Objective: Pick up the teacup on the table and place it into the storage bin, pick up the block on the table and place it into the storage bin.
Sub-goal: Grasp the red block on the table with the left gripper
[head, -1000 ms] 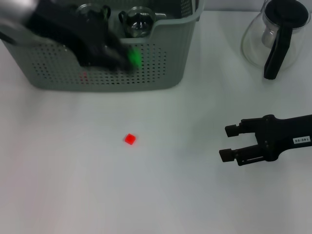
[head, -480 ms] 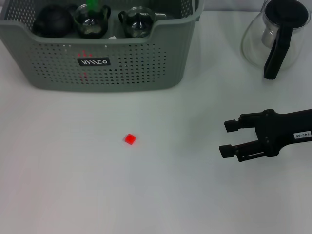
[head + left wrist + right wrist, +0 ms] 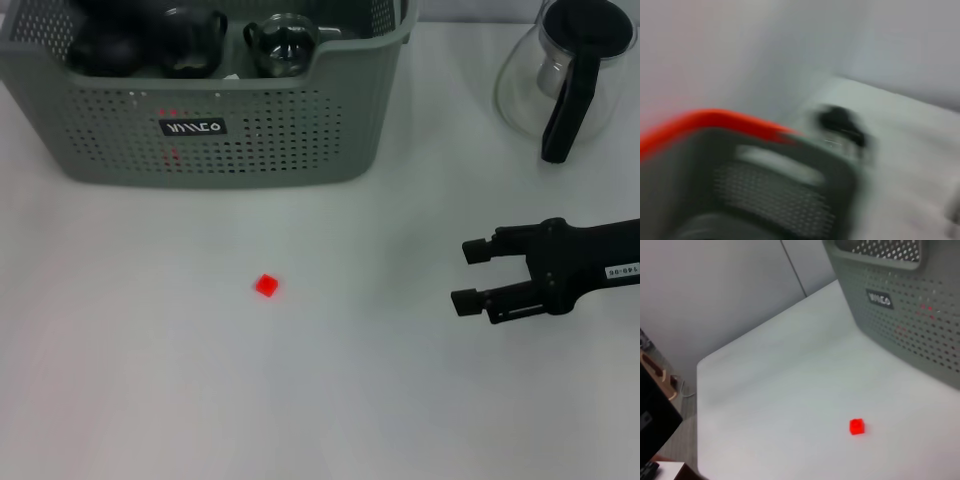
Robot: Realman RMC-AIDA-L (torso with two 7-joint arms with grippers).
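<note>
Right pincer hovered spread and empty near table's right edge. Red block sat mid-table, well apart. Storage bin at far-left corner held teacup. Left pincer unseen.

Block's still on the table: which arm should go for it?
Left, probably: the block lies left of centre, though the right pincer is open, low over the table level with the red block, nothing between. The left pincer isn't visible; its camera looks at the bin.

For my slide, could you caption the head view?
Open right tool faces red block; storage bin behind.
</note>
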